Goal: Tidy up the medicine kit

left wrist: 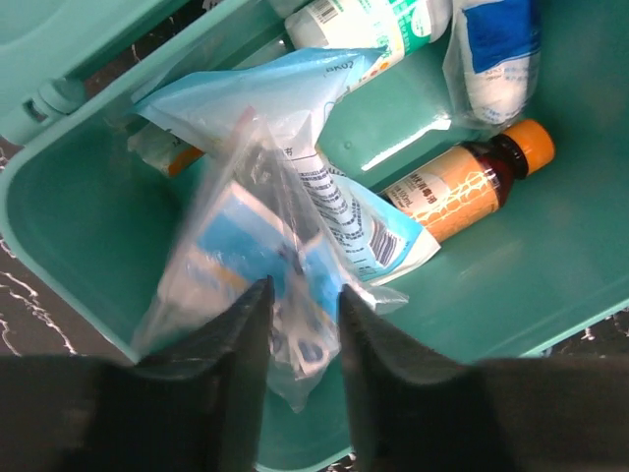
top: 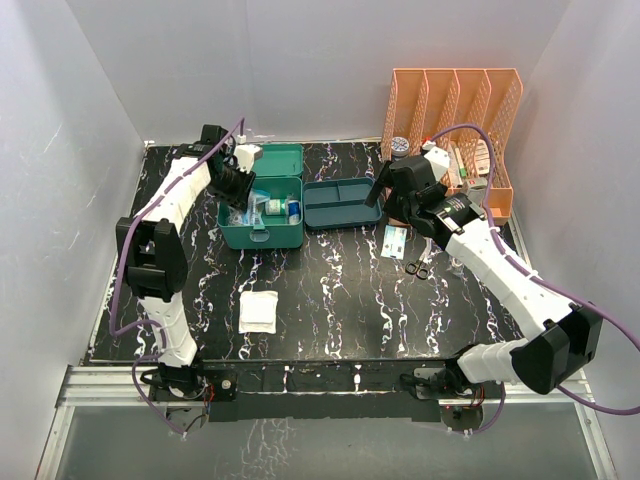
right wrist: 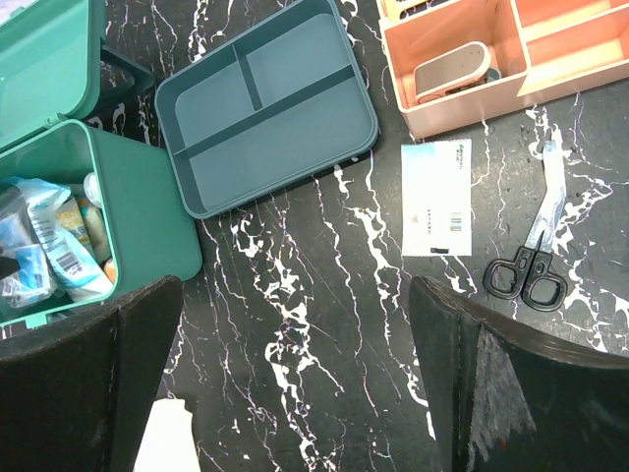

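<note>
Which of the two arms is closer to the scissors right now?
Right. The right gripper hangs open near the scissors, by the tray. The left gripper is across the table, in the kit, letting go of a bag.

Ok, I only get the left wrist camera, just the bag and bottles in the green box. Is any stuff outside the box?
Observer: Yes. Black-handled scissors lie on the table near the orange rack.
Operator: Anything else?
Observer: A white packet lies flat just left of them.
Operator: Is the other tool holding something?
Observer: No, the right tool is open and empty, above the table.
</note>
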Robot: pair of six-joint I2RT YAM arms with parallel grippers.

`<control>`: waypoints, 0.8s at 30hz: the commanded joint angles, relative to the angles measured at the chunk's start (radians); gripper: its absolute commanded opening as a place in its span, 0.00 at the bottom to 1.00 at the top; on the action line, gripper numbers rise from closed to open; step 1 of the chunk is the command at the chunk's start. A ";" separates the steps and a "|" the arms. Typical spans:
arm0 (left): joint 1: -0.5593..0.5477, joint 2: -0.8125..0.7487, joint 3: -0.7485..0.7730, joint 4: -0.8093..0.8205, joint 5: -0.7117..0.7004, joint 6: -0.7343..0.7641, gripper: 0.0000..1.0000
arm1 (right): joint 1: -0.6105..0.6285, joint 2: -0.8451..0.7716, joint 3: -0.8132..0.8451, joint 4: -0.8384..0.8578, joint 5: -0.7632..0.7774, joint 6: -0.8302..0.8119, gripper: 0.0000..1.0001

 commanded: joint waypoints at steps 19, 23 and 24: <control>-0.031 -0.388 -0.097 -0.103 0.124 -0.018 0.62 | -0.003 -0.030 -0.016 0.031 0.025 0.016 0.98; -0.067 -0.597 -0.409 -0.067 0.106 0.244 0.64 | -0.003 -0.027 -0.026 0.035 0.016 0.021 0.98; -0.074 -0.643 -0.491 -0.062 0.107 0.310 0.65 | -0.003 -0.025 -0.027 0.036 0.012 0.022 0.98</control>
